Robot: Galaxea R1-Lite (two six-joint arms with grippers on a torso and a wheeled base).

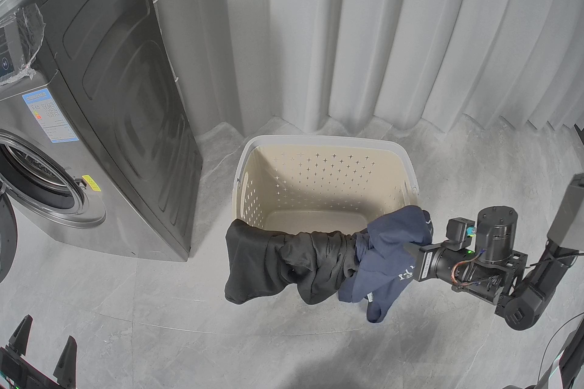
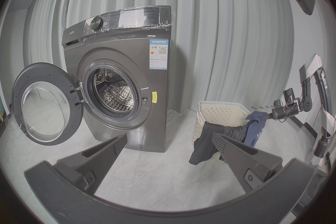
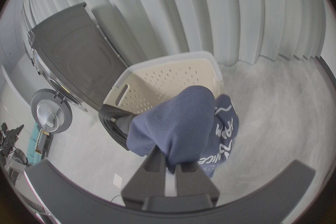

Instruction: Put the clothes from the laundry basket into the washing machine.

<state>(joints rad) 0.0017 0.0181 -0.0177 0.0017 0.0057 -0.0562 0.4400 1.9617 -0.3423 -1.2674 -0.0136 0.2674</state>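
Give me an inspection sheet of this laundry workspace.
Surface: grey tiled floor.
Job's things: laundry basket beside the washing machine, its door open; black garment draped over the basket's front rim; navy garment held beside it.
Clutter: small white square on the floor.
Grippers: right pincer shut on navy garment; left pincer open, empty, raised.
Cables: thin wires at the right wrist.
Surroundings: white curtain behind.

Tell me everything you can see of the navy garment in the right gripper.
The navy garment looks like soft, thick knit with white lettering on one fold. Bunched up, it is pinched in the shut right gripper at the near rim of the laundry basket, its folds hanging outside. It touches a black garment draped over that rim.
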